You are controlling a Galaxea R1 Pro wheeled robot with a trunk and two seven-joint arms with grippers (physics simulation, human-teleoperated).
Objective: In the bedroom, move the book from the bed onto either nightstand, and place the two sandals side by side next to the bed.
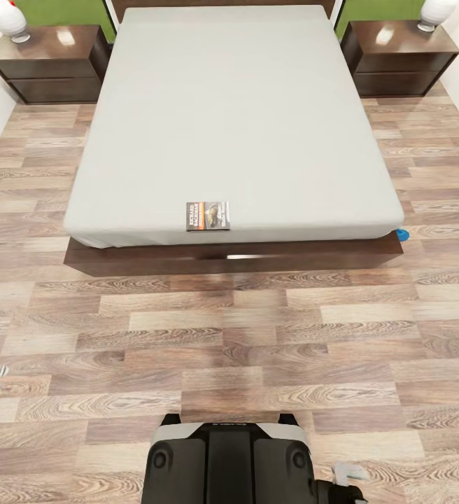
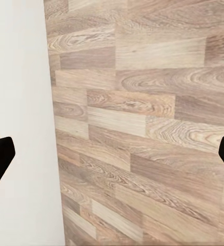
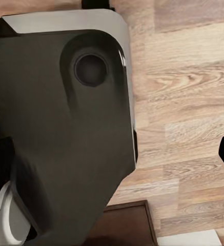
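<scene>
The bed (image 1: 229, 105) lies straight ahead, a pale grey mattress on a dark brown frame. The book (image 1: 208, 215) rests flat on the mattress near its foot edge, dark cover with an orange band. A nightstand (image 1: 47, 63) stands at the bed's left head corner and another nightstand (image 1: 401, 59) at the right. A blue sandal (image 1: 402, 234) peeks out at the right foot corner of the bed, mostly hidden. My left gripper (image 2: 112, 156) is open over bare floor, far from the bed. My right gripper (image 3: 112, 154) hangs open beside my base (image 1: 229, 462).
Wood-plank floor (image 1: 257, 336) stretches between my base and the bed. White lamps (image 1: 9, 19) (image 1: 436, 12) stand on the nightstands. A white wall (image 2: 19, 102) runs close beside my left gripper.
</scene>
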